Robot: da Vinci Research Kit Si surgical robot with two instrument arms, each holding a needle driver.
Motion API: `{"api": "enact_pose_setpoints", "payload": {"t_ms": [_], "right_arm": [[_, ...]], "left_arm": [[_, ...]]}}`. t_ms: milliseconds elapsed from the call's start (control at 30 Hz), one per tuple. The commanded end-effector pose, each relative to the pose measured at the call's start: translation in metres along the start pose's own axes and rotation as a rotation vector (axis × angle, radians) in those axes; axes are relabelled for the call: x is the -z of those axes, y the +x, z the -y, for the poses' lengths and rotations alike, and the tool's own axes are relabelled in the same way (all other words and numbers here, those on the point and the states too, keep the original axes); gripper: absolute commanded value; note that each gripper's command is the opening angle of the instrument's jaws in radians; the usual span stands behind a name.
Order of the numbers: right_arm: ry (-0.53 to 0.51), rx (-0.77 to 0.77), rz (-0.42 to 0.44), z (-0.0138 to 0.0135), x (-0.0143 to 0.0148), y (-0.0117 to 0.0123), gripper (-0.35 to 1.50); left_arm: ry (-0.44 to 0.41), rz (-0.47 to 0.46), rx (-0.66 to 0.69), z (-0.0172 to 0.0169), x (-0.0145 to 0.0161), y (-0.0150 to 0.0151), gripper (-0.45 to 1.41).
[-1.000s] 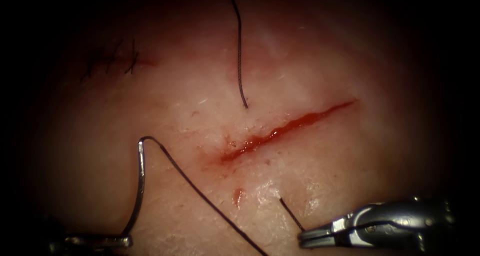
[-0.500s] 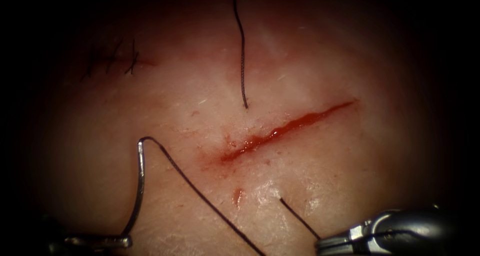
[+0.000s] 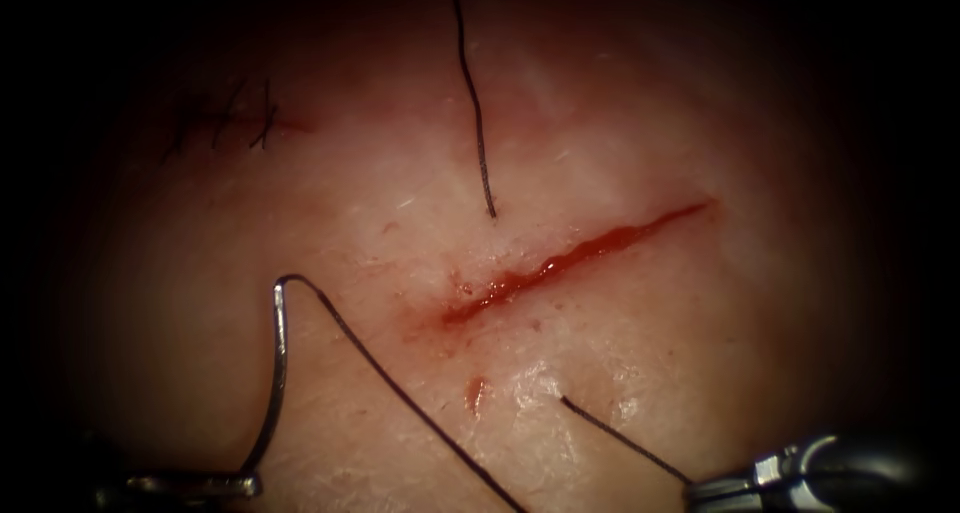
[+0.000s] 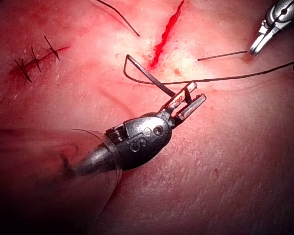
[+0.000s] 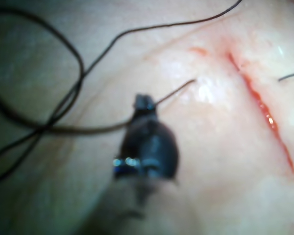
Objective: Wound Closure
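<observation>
Left tool [image 3: 215,486] at lower left of frame, clamped on needle [image 3: 279,373] near its pointed end; needle arcs upward, free of tissue [image 3: 350,173], left of cut [image 3: 560,263]. Thread [image 3: 400,393] trails from needle's swaged end toward lower centre. Right tool [image 3: 715,492] at lower right, closed on long thread emerging from tissue below cut. Finished stitches [image 3: 225,123] at upper left.

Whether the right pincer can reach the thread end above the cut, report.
Likely not yet: right pincer grips thread right of the cut; left pincer holds the needle near its tip, outside tissue.
</observation>
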Motion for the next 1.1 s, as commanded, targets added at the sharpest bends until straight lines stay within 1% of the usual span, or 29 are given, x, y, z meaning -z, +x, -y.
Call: {"api": "enact_pose_setpoints", "payload": {"t_ms": [33,533,800,933,1100], "right_arm": [[0.005,-0.008,-0.003,0.0008,-0.0007,-0.0005,-0.35],[-0.013,-0.059,0.002,0.0028,0.0030,-0.0024,-0.35],[-0.014,-0.073,0.000,0.0036,0.0042,-0.0029,-0.35],[-0.011,-0.089,0.010,0.0046,0.0055,-0.0035,-0.35],[-0.020,-0.103,0.016,0.0052,0.0070,-0.0044,-0.35]], "left_arm": [[-0.001,-0.002,0.005,-0.0010,-0.0007,-0.0007,-0.45],[0.000,-0.002,0.005,-0.0010,-0.0007,-0.0006,-0.45],[0.000,-0.002,0.005,-0.0009,-0.0007,-0.0006,-0.45],[-0.003,-0.003,0.005,-0.0009,-0.0008,-0.0006,-0.45],[-0.003,-0.004,0.005,-0.0009,-0.0008,-0.0006,-0.45]]}}
